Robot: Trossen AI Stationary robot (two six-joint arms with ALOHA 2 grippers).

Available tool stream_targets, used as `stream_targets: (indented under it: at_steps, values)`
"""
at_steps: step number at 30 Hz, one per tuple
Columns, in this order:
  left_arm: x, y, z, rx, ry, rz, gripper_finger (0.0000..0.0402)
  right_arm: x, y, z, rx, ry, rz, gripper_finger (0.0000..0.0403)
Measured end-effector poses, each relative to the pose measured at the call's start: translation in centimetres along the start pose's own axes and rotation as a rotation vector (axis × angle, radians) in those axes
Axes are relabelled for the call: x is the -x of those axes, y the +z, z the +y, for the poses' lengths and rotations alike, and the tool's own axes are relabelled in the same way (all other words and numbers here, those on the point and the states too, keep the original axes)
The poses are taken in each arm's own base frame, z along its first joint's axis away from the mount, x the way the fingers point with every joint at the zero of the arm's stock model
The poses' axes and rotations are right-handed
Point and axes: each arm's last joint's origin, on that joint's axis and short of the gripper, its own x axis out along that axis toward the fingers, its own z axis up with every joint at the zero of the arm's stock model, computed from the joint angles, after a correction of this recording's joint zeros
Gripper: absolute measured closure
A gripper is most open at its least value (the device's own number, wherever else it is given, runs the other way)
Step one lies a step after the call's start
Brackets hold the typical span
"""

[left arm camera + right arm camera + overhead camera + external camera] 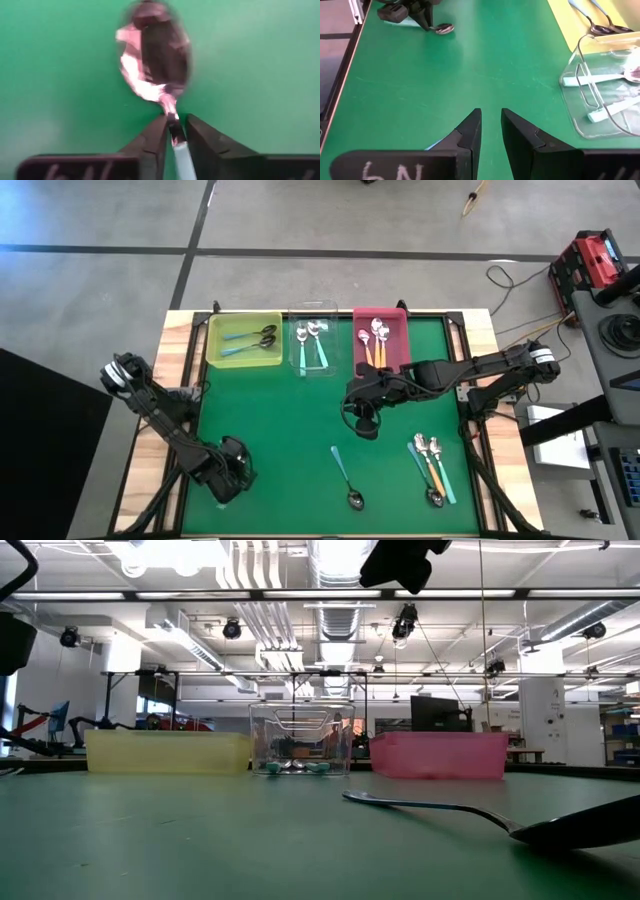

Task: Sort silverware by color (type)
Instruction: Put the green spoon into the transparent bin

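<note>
Where legible, "6N" on right pincer (490, 127)

A big open robotics lab or workshop: exposed ceiling ducts (330, 565) and pipes overhead, rows of strip lights, monitors (432, 712) on far benches, bare concrete floor (300, 220) around the table.

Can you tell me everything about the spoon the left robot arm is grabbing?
The spoon has a shiny silver bowl that mirrors the room and a thin pale teal handle. It looks like metal with a coloured handle. It lies on the green table mat, near the front left corner. The left pincer is closing on it at the neck, where bowl meets handle, one dark finger on each side. In the right wrist view its bowl pokes out beyond the pincer, and nothing else touches it.
</note>
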Motion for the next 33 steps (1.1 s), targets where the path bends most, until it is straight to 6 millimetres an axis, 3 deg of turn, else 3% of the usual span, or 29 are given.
stream_targets:
  at_steps: [4, 14, 23, 28, 33]
  values:
    - [0.0, 0.1, 0.1, -0.006, 0.003, -0.018, 0.0391, 0.0, 0.0, 0.0, 0.006, -0.001, 0.0, 0.0337]
    - [2.6, 3.1, 0.4, -0.099, -0.083, -0.24, 0.04, -0.5, 0.3, 0.1, 0.003, 0.008, -0.064, 0.0337]
    - [6.0, 8.3, -0.4, -0.291, -0.154, -0.704, 0.0399, -3.3, 0.2, 0.1, 0.063, -0.041, -0.271, 0.0337]
    - [7.6, 10.9, -1.7, -0.358, -0.097, -1.002, 0.04, -5.2, 1.1, -1.2, 0.032, -0.25, -0.478, 0.0337]
    - [8.2, 12.3, -2.4, -0.358, 0.001, -1.156, 0.0401, -7.3, 1.9, -2.7, -0.038, -0.365, -0.638, 0.0337]
